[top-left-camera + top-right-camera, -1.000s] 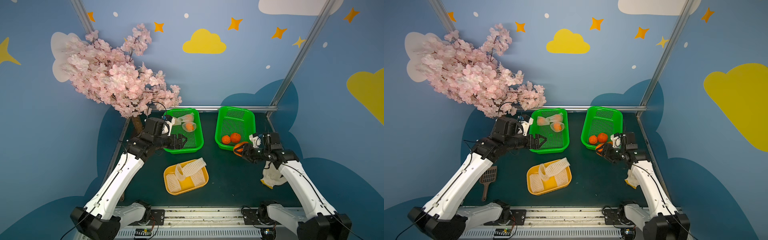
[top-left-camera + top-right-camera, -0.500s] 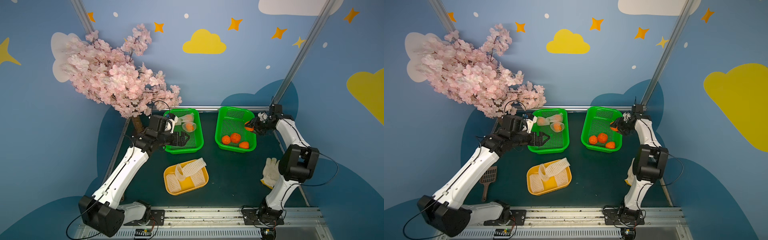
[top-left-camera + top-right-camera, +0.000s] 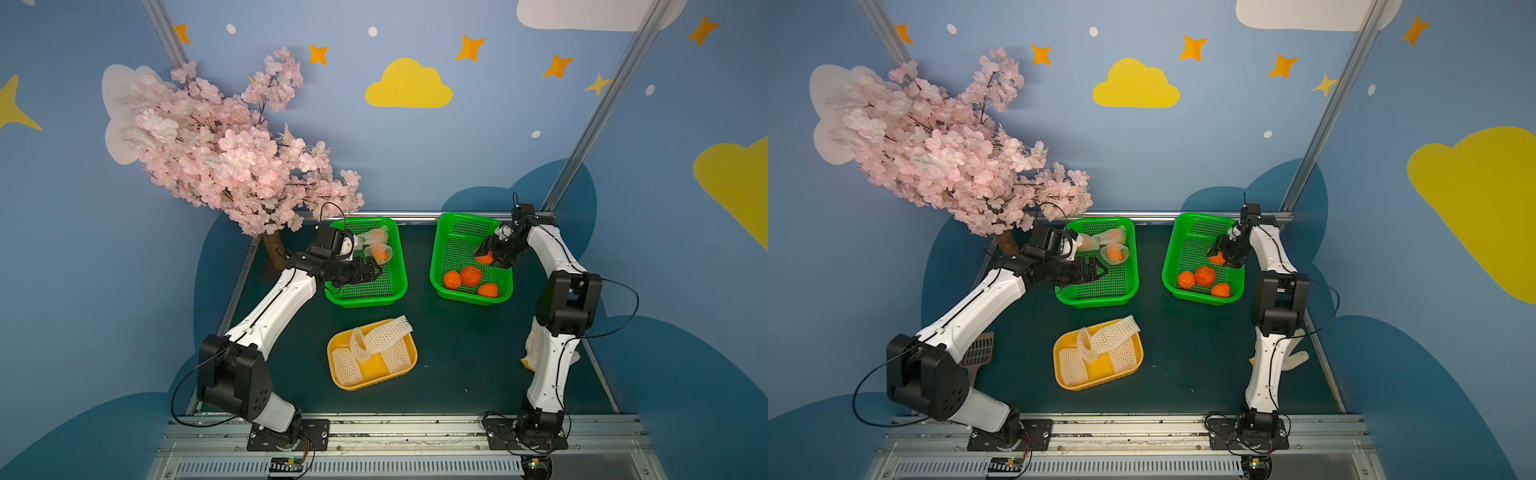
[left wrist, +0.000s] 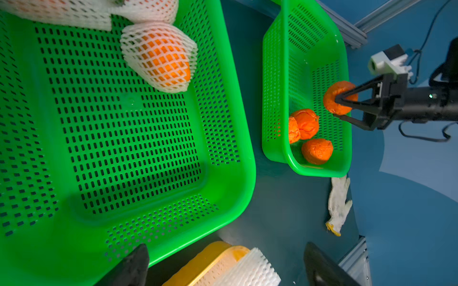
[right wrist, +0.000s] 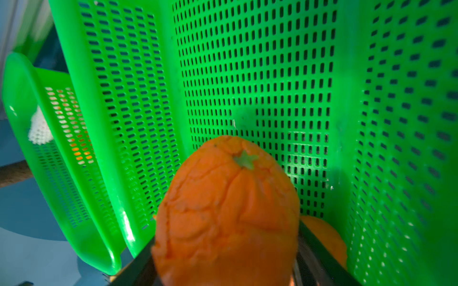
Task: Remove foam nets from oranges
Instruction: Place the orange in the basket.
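Note:
My right gripper (image 3: 483,255) is opening around a bare orange (image 5: 228,210) low over the right green basket (image 3: 440,249). Three bare oranges (image 3: 471,275) lie at that basket's near end. My left gripper (image 3: 376,270) hangs open and empty over the left green basket (image 3: 365,297). It is just short of a netted orange (image 4: 158,57), and more netted oranges (image 3: 1113,236) lie behind that one. Empty foam nets (image 3: 386,336) are piled in the yellow tray (image 3: 345,384).
A pink blossom tree (image 3: 232,153) leans over the back left corner above my left arm. A white glove (image 3: 1293,357) lies behind my right arm. A brown scoop (image 3: 980,351) lies at the left edge. Metal frame posts (image 3: 582,137) stand at the back.
My right arm swung from the basket's near corner to its back right, still carrying an orange. Three bare oranges still lie in that basket. My left gripper crept toward the netted oranges.

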You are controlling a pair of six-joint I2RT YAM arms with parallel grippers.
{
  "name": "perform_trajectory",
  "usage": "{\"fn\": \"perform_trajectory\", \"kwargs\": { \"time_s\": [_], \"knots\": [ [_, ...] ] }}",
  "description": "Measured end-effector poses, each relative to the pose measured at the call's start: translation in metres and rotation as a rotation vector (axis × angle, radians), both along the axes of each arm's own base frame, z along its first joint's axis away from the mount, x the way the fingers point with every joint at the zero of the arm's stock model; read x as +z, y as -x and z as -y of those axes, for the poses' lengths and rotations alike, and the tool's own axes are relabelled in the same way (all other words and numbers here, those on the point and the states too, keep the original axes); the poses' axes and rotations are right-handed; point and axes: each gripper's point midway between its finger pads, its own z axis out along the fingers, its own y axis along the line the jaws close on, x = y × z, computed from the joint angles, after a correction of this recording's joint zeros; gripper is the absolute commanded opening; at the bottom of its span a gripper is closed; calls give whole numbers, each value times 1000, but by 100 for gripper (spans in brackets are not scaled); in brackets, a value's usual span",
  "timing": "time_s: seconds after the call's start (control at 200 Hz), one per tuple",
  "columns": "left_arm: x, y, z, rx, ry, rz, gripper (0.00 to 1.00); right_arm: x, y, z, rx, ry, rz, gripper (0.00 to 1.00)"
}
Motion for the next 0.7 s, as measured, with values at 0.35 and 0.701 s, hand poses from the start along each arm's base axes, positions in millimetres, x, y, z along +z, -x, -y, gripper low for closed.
{"fn": "perform_trajectory", "kwargs": {
  "time_s": [0.35, 0.701],
  "knots": [
    [-38, -80, 17, 93, 24, -89, 97, 30, 33, 5, 6, 35, 17, 80],
    [-111, -126, 13, 269, -6, -262, 98, 139, 145, -57, 215, 24, 283, 81]
  ]
}}
